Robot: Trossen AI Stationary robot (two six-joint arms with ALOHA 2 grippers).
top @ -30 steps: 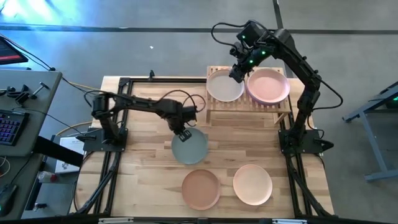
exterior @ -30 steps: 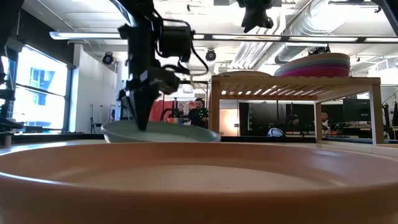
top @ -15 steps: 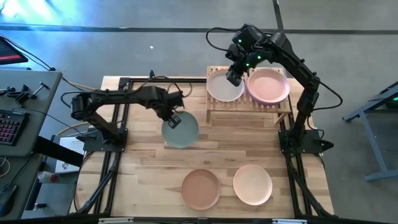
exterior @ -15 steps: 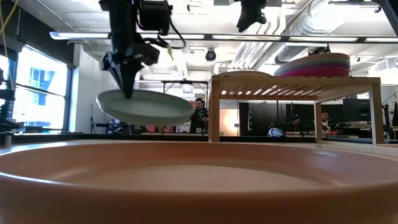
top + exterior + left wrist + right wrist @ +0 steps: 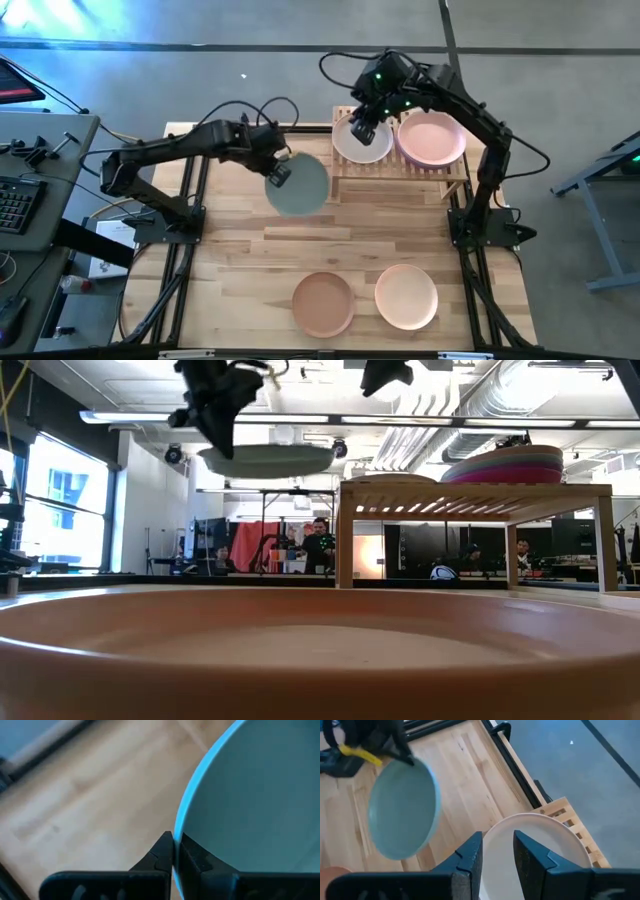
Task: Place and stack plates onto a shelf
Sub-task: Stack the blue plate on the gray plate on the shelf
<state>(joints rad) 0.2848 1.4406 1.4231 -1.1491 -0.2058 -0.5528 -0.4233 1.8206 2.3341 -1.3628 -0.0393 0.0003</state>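
Observation:
My left gripper (image 5: 278,174) is shut on the grey-teal plate (image 5: 300,187), which hangs in the air just left of the shelf (image 5: 400,180), a little above the height of its top (image 5: 470,495). A cream plate (image 5: 375,148) lies on the shelf's left half. A stack of plates with a pink one on top (image 5: 432,138) lies on the right half. My right gripper (image 5: 362,130) hovers open above the cream plate's left part and touches nothing. On the table near the front edge lie a terracotta plate (image 5: 323,303) and a peach plate (image 5: 406,296). My left gripper pinches the grey-teal plate's rim (image 5: 178,827) between its two fingers, one on the upper face and one underneath. The held spot is on the plate's left side. The fingers slant down from the table's left. The plate (image 5: 268,459) is lifted clear and nearly level.
Black arm frames run along the table's left and right sides. In the low view the terracotta plate's rim (image 5: 320,650) fills the foreground. Bare planks lie between the shelf and the two front plates. People show in the room beyond the table.
My left gripper has risen steeply with the grey-teal plate and gone toward the far edge and the shelf. The plate has come off the table and is now lifted clear. My right gripper has drifted toward the table's left over the cream plate, still open.

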